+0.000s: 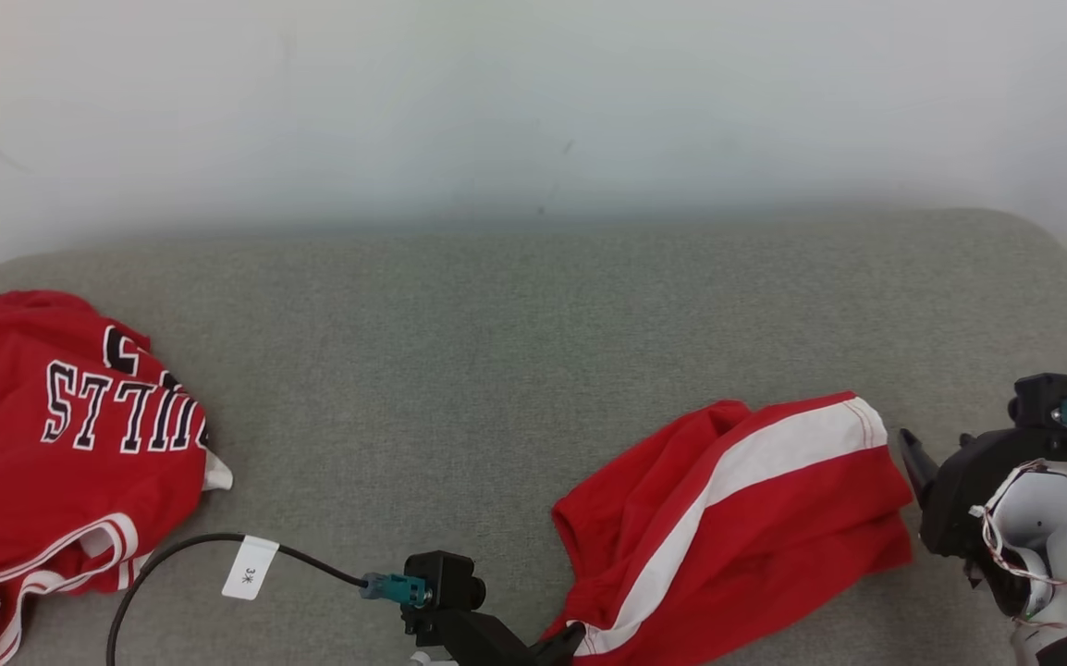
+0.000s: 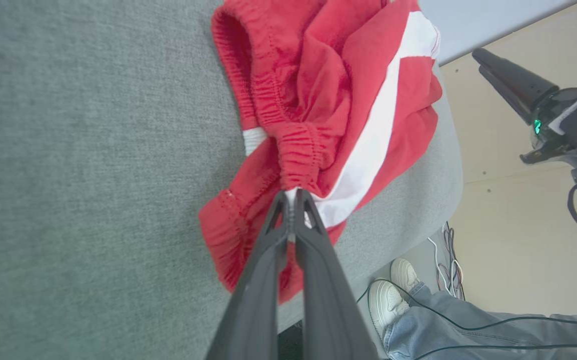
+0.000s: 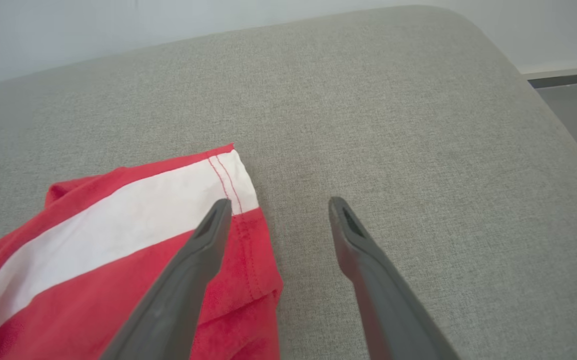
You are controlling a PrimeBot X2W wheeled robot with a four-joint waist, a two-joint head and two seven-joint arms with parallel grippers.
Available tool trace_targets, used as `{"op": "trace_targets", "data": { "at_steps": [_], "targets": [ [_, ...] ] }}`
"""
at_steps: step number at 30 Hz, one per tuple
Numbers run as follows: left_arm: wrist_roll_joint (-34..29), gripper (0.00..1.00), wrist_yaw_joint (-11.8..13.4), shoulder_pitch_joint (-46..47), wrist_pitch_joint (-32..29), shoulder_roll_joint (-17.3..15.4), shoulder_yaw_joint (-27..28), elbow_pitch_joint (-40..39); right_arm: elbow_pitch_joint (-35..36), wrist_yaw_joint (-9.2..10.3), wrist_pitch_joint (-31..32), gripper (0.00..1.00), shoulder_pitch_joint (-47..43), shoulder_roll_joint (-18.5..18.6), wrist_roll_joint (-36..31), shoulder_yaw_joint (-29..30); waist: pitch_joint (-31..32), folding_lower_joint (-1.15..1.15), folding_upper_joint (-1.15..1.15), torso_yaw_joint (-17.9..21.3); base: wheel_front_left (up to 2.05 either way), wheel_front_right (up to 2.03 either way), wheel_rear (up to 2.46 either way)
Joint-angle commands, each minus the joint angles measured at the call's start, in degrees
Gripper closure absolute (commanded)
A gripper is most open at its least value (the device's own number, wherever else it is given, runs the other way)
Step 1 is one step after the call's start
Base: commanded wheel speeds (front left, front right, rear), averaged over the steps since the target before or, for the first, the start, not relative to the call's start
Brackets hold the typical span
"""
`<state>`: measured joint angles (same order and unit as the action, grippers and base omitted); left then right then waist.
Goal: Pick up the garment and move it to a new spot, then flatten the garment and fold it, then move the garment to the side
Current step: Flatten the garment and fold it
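Garment: crumpled red shorts with a white side stripe (image 1: 737, 518), on the grey fabric cushion's (image 1: 459, 351) front right part.
Left gripper (image 2: 292, 195): clamped on their waistband.
Right gripper (image 3: 279, 207): fingers wide apart over the cushion, holding nothing.

Probably a robot lab: loose floor cables (image 2: 449, 270).

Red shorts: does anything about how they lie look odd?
Yes. The red shorts lie crumpled near the front edge of the cushion, their waistband bunched where the left gripper pinches it.
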<state>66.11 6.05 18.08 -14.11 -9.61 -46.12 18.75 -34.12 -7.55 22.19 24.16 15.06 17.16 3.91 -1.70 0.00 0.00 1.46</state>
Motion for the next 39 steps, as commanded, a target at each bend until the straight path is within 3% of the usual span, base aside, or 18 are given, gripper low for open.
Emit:
{"op": "trace_targets", "data": {
  "at_steps": [1,14,17,18,22,25,33,39],
  "targets": [
    [-0.7,1.00,0.0,0.6,0.4,-0.4,0.1,-0.5,-1.0,0.13,0.0,0.00,1.1,0.6,0.4,-0.1,-1.1,0.00,0.00,-1.3,0.00,0.00,0.00],
    [-1.8,1.00,1.2,1.6,0.8,-1.0,0.1,-3.4,-7.3,0.13,0.5,0.00,6.4,3.8,6.8,-6.2,-4.9,0.00,0.00,-4.0,0.00,0.00,0.00],
    [-2.1,1.00,2.0,1.8,0.6,-0.6,-0.2,-4.2,-8.4,0.13,1.0,0.36,7.0,4.1,8.0,-7.3,-5.5,0.00,0.00,-4.3,0.00,0.00,0.00],
    [-2.1,1.00,2.1,1.8,0.5,-0.6,-0.3,-4.4,-8.6,0.13,1.1,0.54,7.2,4.2,8.4,-7.8,-5.6,0.00,0.00,-4.3,0.00,0.00,0.00],
    [-2.2,1.00,3.0,1.8,0.5,-0.6,-0.2,-5.4,-9.6,0.13,1.2,0.73,7.8,4.4,9.7,-8.8,-6.4,0.00,0.00,-4.4,0.00,0.00,0.00],
    [-2.3,1.00,3.3,1.9,0.5,-0.8,-0.1,-6.0,-9.9,0.13,0.5,1.00,8.3,4.8,10.2,-9.3,-6.7,0.00,0.00,-4.3,0.00,0.00,0.00],
    [-3.7,1.00,3.3,3.5,3.7,-1.4,1.8,-6.9,-8.3,0.13,-1.6,1.00,8.9,6.2,11.5,-11.6,-5.8,0.00,0.00,-3.5,0.00,0.00,0.00],
    [-4.9,1.00,2.6,9.4,9.4,-1.9,7.1,-7.7,-3.1,0.13,-3.9,1.00,11.8,4.9,18.3,-10.7,-6.2,0.00,0.00,-2.1,0.00,0.00,0.00]
  ]
}}
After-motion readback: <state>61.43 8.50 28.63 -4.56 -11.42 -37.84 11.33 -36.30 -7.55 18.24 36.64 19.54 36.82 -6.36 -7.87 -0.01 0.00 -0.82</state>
